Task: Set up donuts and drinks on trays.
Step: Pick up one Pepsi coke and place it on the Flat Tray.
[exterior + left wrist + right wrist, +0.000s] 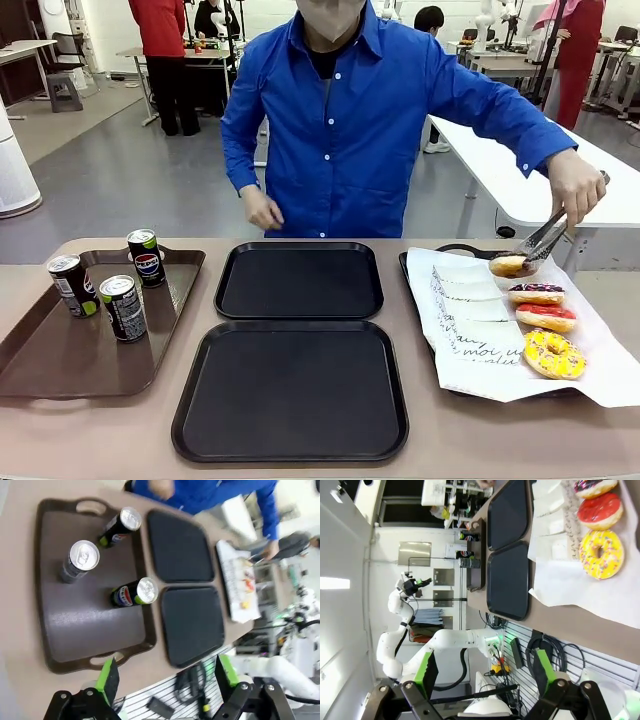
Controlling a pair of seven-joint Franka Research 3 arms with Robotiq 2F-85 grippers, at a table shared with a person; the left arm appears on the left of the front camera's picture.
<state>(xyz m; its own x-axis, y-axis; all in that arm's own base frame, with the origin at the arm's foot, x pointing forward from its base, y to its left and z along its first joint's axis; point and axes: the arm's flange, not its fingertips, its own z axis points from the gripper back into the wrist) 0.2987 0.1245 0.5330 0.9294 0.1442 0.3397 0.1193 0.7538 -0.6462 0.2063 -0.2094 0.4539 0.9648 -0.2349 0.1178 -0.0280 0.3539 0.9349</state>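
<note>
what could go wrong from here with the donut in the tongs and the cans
The glazed donut, pinched only by the person's tongs, might slip before reaching a black tray. The three cans stand close together on the brown tray, so the left gripper, reaching for one, may tip a neighbour.

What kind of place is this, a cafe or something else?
Probably a robotics lab, not a cafe: a white robot arm stands at the table, and white work tables stand behind the person.

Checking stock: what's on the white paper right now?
Three donuts and white sleeves; a fourth donut sits in the person's tongs. The paper covers most of its tray.
</note>
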